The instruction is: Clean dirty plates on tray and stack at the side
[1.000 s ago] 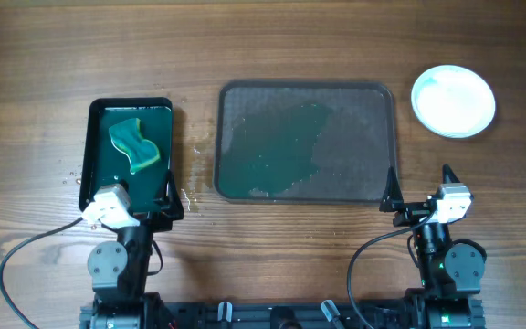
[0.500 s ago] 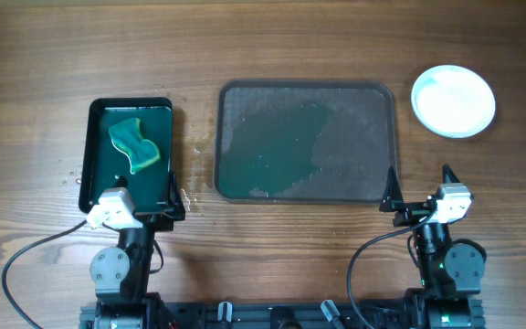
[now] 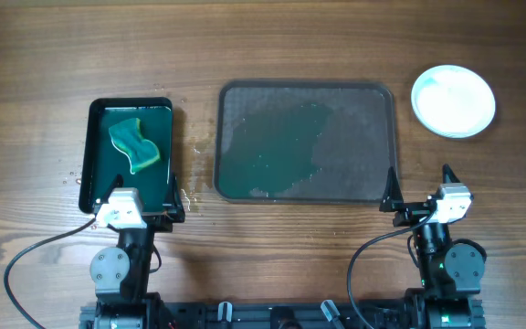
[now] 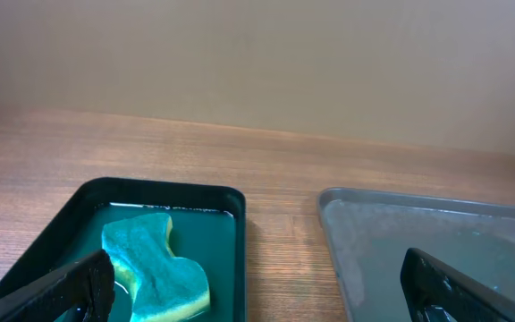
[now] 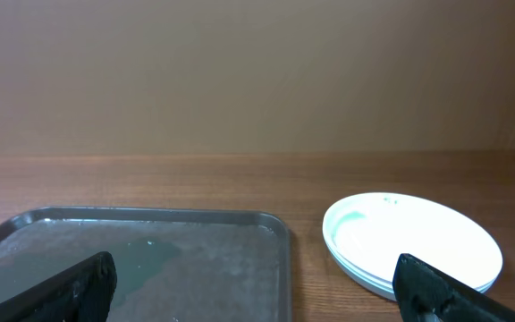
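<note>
Your wooden table [image 3: 272, 46] carries a small black tray [image 3: 87, 155] on the left, the grey tray [image 3: 354, 137] mid-table, and the plates [image 3: 453, 100], stacked, far right.

The overhead camera looks straight down on the whole tabletop [image 3: 281, 37] from high up, with the arm bases at the bottom edge. Each wrist camera sits low and close, facing level across the wood toward a plain wall (its own fingers [image 4: 61, 288] fill the lower corners). The left view holds the black tray [image 4: 164, 188] at lower left. Both wrist views share the grey tray [image 5: 150, 216]. The right view adds the plates [image 5: 414, 240] at lower right.
</note>
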Controlling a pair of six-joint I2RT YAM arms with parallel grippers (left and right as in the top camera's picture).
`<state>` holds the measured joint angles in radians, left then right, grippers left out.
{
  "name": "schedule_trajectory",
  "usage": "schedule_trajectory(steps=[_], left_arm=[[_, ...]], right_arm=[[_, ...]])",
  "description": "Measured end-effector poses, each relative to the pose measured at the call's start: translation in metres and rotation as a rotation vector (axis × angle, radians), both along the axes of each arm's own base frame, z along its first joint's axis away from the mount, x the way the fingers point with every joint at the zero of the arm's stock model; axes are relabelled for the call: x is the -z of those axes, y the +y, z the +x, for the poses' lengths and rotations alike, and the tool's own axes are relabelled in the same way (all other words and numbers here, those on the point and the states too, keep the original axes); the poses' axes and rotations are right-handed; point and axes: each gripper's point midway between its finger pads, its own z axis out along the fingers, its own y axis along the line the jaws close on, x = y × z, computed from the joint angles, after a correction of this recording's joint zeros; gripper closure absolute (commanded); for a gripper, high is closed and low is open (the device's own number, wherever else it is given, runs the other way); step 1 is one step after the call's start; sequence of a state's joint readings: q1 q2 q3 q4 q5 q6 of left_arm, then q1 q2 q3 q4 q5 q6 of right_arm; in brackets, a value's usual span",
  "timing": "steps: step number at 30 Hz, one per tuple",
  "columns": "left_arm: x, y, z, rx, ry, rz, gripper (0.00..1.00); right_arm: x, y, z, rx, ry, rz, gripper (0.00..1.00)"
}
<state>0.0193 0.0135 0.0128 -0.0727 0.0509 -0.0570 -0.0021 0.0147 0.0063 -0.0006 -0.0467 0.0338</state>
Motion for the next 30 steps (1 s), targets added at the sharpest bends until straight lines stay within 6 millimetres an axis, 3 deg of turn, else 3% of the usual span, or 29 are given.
schedule_trajectory(steps=[30], left_arm=[[0.0004,0.002,0.0,-0.01,0.001,0.031,0.0]], right_arm=[[0.0,0.0,0.0,0.0,0.0,0.0,0.0]])
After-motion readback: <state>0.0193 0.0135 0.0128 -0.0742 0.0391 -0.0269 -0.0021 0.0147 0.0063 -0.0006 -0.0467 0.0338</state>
